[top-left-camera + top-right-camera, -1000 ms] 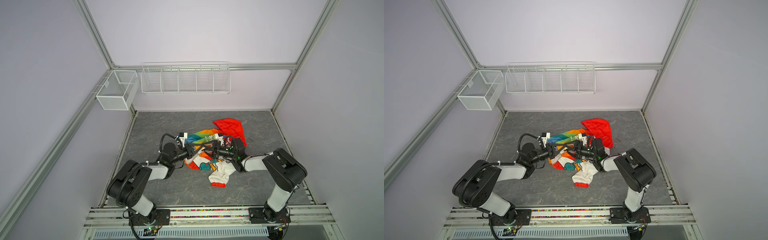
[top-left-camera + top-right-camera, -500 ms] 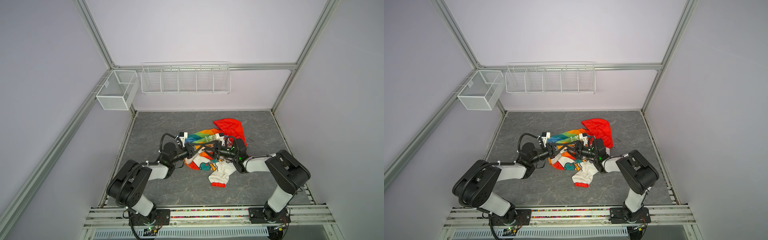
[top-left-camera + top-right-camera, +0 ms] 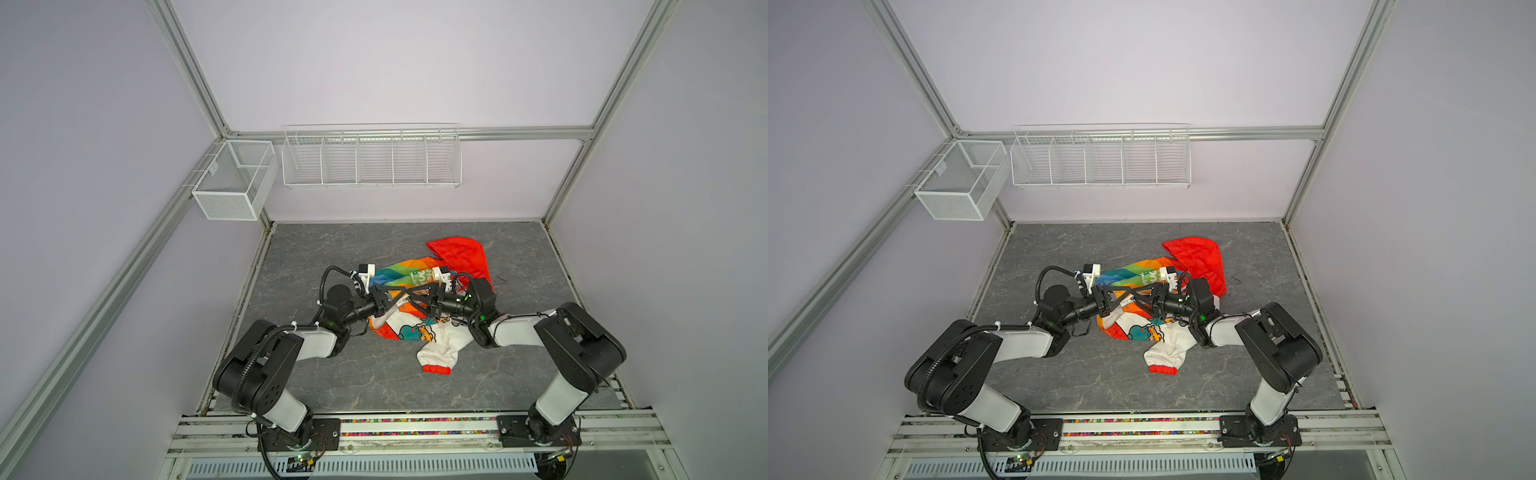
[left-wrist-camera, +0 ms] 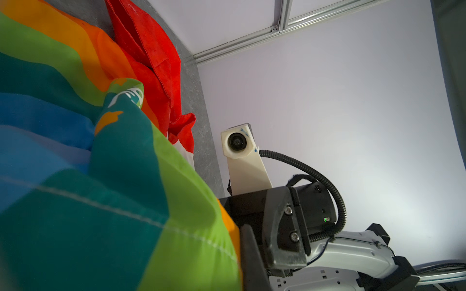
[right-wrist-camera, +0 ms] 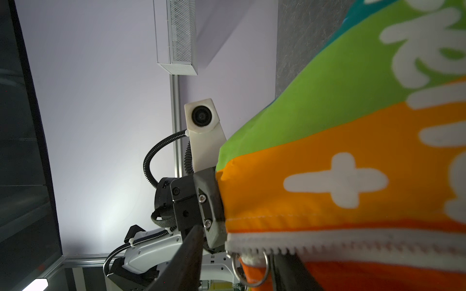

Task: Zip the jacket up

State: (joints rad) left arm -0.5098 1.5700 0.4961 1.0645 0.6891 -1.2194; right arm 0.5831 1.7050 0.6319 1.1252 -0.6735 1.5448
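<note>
Top views: jacket (image 3: pixel 417 333) between the two arms' facing jaws.

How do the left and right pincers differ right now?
The left pincer is shut on a corner of the jacket; the right pincer stands open. The left grips fabric at the end of the zipper; the right straddles the pull ring without clamping it. Both face each other, tip to tip.
</note>
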